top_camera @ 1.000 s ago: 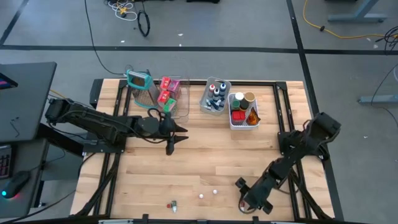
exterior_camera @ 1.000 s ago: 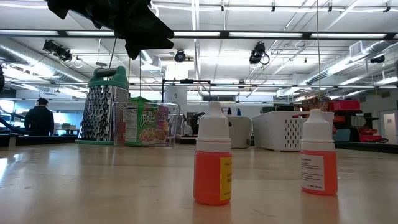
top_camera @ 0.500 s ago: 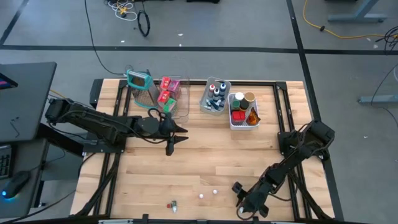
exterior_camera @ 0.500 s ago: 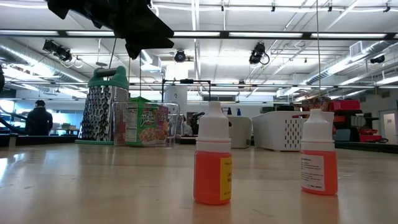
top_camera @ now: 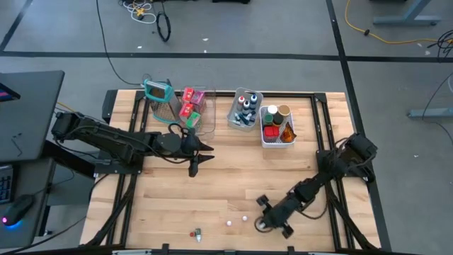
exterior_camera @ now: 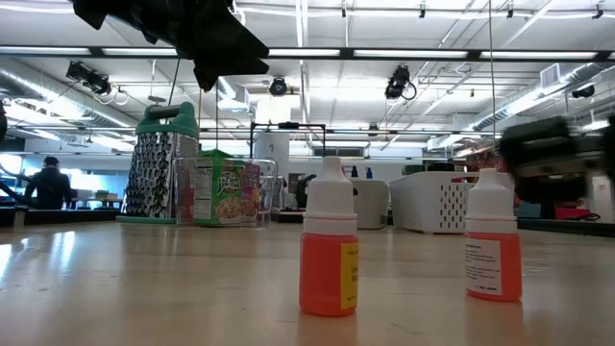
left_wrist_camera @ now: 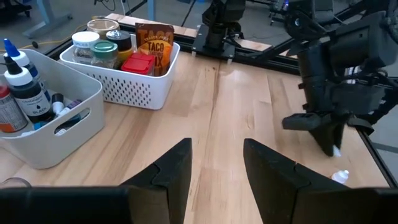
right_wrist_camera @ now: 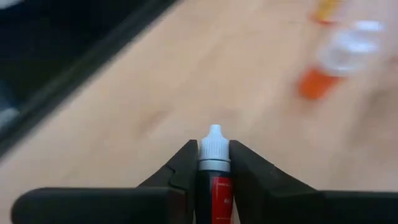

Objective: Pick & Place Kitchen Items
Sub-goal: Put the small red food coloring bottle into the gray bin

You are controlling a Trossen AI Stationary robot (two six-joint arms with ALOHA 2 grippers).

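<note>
Two small orange dropper bottles with white caps [exterior_camera: 328, 240] [exterior_camera: 493, 240] stand upright on the wooden table near its front edge; they also show from above as two bottles [top_camera: 230, 223] [top_camera: 244, 219]. My right gripper [top_camera: 260, 216] is low just right of them, shut on a small dark bottle with a red label and white cap [right_wrist_camera: 213, 163]. My left gripper [top_camera: 202, 150] hovers open above the table's middle, its fingers [left_wrist_camera: 180, 165] with nothing between them. My right gripper pinches the small bottle's body [right_wrist_camera: 213, 180] between its two fingers, just behind the white cap [right_wrist_camera: 214, 144]. The bottle lies along the fingers, its cap pointing out past the fingertips. The fingers slant down toward the table from its right side.
At the back stand a teal-framed grater [top_camera: 159, 95], a clear bin with red packets [top_camera: 205, 117], a grey bin of little bottles [top_camera: 244, 110] and a white basket with jars [top_camera: 277, 131]. A small item [top_camera: 197, 231] lies at the front edge.
My right gripper has gone toward the table's left edge along the near side and a little down, coming close to the two orange bottles; it now shows blurred at the right of the low view. The two bottles have stayed in place.
</note>
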